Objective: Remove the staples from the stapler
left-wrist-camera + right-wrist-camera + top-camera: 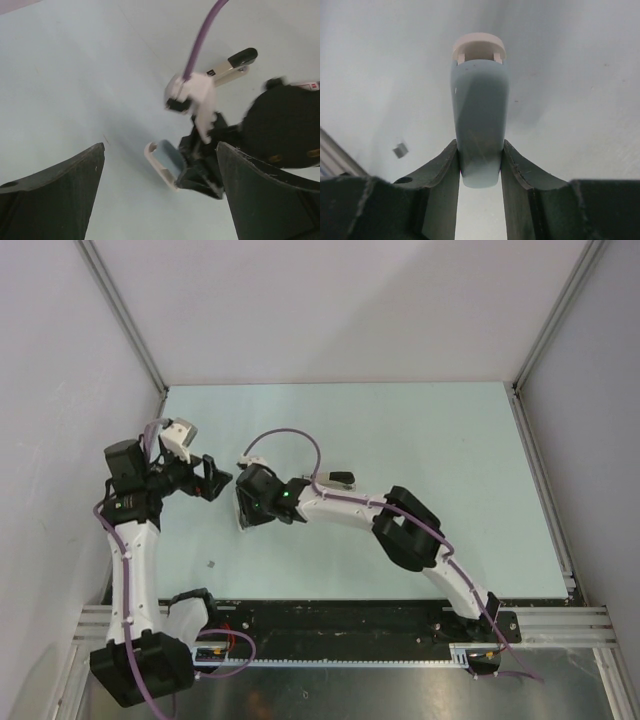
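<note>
Another tool (338, 478), silvery with a black end, lies on the pale table behind my right arm; the left wrist view has it (234, 62) at upper right. My right gripper (479, 150) is shut on the flat pale blue stapler with a cream end (479, 100), held just above the table (243, 516). My left gripper (160, 200) is open with nothing between its fingers. It hovers just left of the right gripper (212, 478), facing the held stapler (162, 160). A small grey staple strip (400, 149) lies on the table near the front (212, 564).
The right arm's purple cable (200, 35) arcs above the held stapler. A metal rail (400, 615) runs along the table's near edge. Grey walls and frame posts (125, 315) close in the left, back and right sides.
</note>
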Tool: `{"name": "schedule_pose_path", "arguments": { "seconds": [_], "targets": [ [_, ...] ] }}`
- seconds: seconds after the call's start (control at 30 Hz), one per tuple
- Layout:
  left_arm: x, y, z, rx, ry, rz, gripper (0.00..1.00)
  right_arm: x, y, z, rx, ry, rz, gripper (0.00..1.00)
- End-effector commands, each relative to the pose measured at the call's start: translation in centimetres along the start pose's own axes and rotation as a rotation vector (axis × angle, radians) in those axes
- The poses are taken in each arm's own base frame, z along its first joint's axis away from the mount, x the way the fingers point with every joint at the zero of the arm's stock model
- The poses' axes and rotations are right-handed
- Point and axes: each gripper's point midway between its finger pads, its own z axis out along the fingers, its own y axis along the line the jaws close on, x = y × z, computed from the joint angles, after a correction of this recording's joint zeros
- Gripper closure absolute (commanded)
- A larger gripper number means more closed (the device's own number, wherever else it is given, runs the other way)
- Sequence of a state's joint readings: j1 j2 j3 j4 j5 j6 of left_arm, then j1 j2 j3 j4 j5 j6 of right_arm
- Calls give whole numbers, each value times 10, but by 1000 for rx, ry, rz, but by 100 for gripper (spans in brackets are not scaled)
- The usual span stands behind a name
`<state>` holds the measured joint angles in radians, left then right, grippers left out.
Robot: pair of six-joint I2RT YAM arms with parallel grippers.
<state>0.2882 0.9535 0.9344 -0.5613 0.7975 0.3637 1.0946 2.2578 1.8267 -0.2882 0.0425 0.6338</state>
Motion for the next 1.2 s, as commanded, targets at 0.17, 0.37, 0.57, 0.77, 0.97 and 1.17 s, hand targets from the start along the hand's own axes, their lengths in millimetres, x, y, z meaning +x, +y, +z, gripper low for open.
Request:
{"name": "schedule_pose_path", "arguments": {
  "seconds": [0.17,0.37,0.57,0.77,0.97,1.17],
  "targets": [
    [-27,-19,-21,-14,-84,-72,1,12,-10,15,131,107,-57,100],
    [-22,-17,-18,-15,-70,-95,1,7,-8,27,170,104,-76,89],
    [-24,-17,-22,-34,-79,-57,1,5,-9,37,173,100,-65,59],
    [-19,-19,-24,-40,-80,-27,0,-7,8,28,102,70,-49,26],
    [-16,-17,-22,-43,-72,-24,0,-45,16,-8,80,-6,-76,18],
    [-15,-18,-22,-44,-68,-10,1,-96,-32,-56,139,-114,-146,13]
  ]
}}
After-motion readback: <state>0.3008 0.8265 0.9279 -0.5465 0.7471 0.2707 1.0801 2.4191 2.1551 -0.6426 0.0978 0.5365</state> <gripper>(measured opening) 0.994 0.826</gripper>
